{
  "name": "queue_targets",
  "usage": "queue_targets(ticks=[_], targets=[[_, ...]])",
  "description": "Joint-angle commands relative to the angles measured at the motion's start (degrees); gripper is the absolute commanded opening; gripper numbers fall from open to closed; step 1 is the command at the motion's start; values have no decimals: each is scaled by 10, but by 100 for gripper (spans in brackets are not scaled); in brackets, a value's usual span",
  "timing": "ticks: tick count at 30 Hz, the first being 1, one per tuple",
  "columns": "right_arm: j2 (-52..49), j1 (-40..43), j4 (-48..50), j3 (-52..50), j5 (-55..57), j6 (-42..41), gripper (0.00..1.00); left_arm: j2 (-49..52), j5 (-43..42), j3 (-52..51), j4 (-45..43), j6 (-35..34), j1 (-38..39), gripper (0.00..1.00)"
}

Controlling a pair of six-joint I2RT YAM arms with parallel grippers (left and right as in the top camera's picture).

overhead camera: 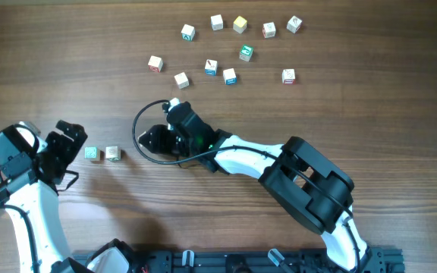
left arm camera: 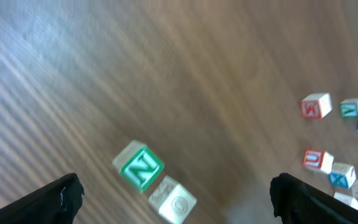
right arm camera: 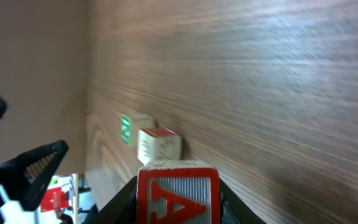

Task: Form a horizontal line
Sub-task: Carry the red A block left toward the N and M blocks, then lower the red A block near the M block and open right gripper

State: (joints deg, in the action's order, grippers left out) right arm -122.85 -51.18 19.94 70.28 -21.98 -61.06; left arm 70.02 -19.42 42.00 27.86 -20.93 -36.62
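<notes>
Red A cube (right arm camera: pixel 178 190) sits clamped in my right gripper (overhead camera: pixel 149 139), left gripper (overhead camera: pixel 73 142) gaping and empty beside the horizontal line (overhead camera: pixel 102 153) — only the green N (left arm camera: pixel 140 167) and one neighbour cube (left arm camera: pixel 173 199) so far — so a skewed approach could knock that neighbour crooked.

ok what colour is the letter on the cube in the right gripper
Red A, red-framed, on the letter cube, clearest in the right wrist view.

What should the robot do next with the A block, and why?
Probably carry the A block, gripped in the right end effector, over to the second block beside the N block and set it down in line. That line has only two blocks.
</notes>
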Motion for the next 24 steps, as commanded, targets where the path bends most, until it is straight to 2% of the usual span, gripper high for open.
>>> queue_targets(ticks=[1,6,12,17,24], targets=[[-31,-2,28,-2,9,-3,35,-1,-11,9,-14,-6,-10,100],[-51,1,90,3,15,11,35,-1,-48,9,-13,-6,-10,100],[-74,2,94,34,40,11,35,-1,-52,9,-14,-6,-10,100],[-125,2,93,100,10,12,36,-1,-52,9,-13,-6,-10,100],[-142,6,89,131,25,59,49,-1,-52,9,-13,-6,-10,100]])
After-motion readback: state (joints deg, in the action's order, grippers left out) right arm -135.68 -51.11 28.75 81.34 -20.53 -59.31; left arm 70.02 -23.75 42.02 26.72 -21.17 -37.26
